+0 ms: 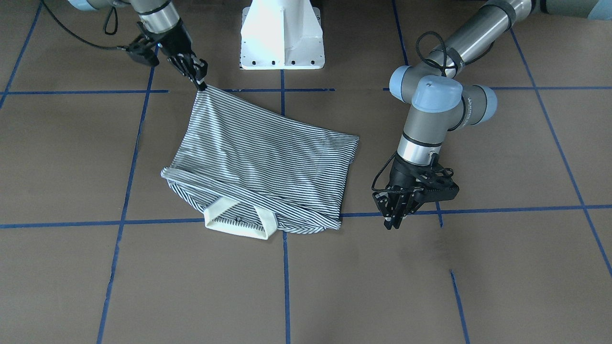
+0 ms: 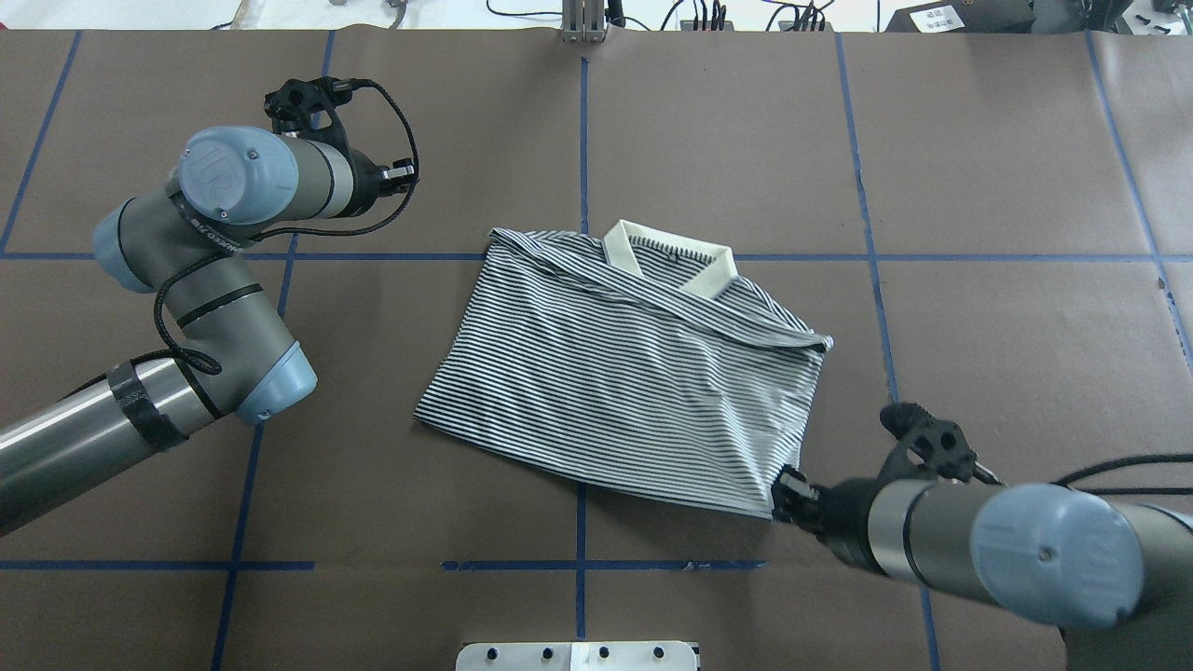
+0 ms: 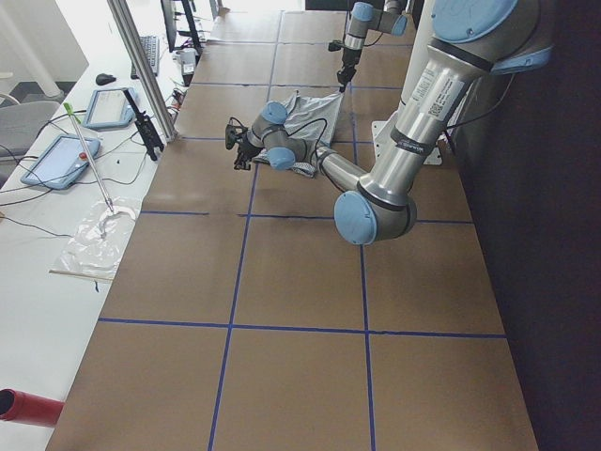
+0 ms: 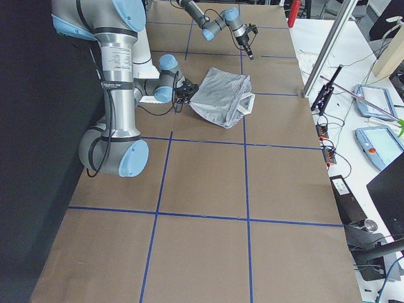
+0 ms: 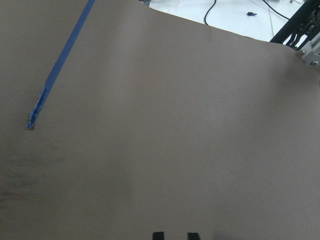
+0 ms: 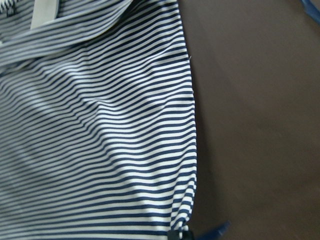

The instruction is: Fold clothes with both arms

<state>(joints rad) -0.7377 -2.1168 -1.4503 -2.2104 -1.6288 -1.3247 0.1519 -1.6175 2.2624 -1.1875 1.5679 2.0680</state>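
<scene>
My right jaws, at the upper left of the front-facing view, are pinched tight on one corner of the striped polo shirt [image 1: 267, 162], and the cloth is drawn up to them in a taut peak. The rest of the shirt lies folded over on the brown table [image 1: 478, 286] at the frame's centre. Its cream collar [image 1: 237, 224] sits at its lower edge, on a blue tape line [image 1: 86, 223].

My left jaws hang at the centre right of that frame, well clear of the shirt's right edge. Their tips are drawn close, with only a narrow gap, and they grip nothing. My left wrist view shows only bare table below them.

The white pedestal base [image 1: 282, 33] stands at the top centre, apart from the shirt.
</scene>
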